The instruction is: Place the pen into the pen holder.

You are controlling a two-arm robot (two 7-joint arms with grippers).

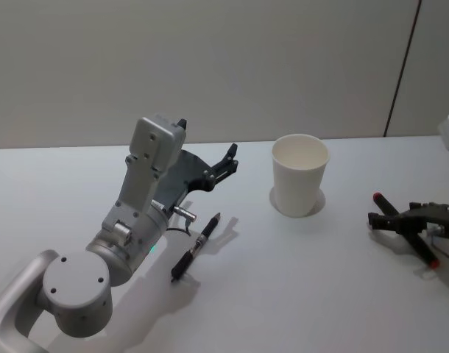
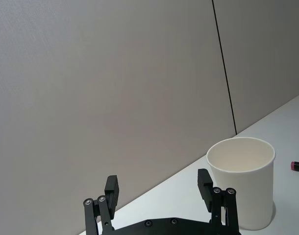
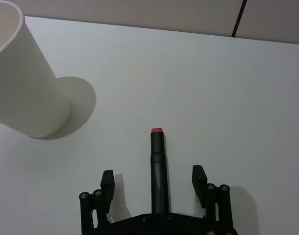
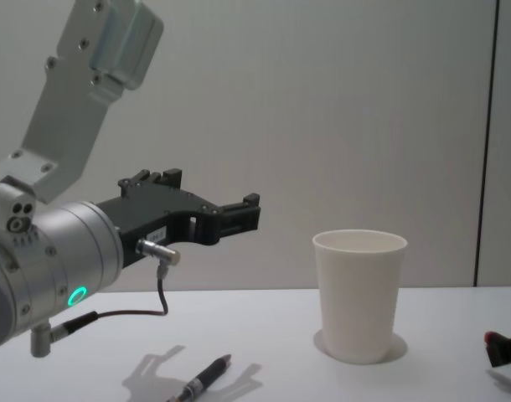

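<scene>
Your left end effector (image 2: pixel 158 187) hangs above the desk (image 1: pixel 298 294) with its fingers apart, likely ready to come down. The pen (image 1: pixel 196 248) lies flat just below it, lower middle. The cup (image 1: pixel 300 175) stands open-side up, upper right. Your right end effector (image 3: pixel 153 175), fingers apart, sits around a red-tipped pen (image 3: pixel 157 156).

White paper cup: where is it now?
Plain white paper cup stands upright on the white table, centre-right in head view: right of the black pen and left gripper, left of the red-tipped pen at the right gripper.
</scene>
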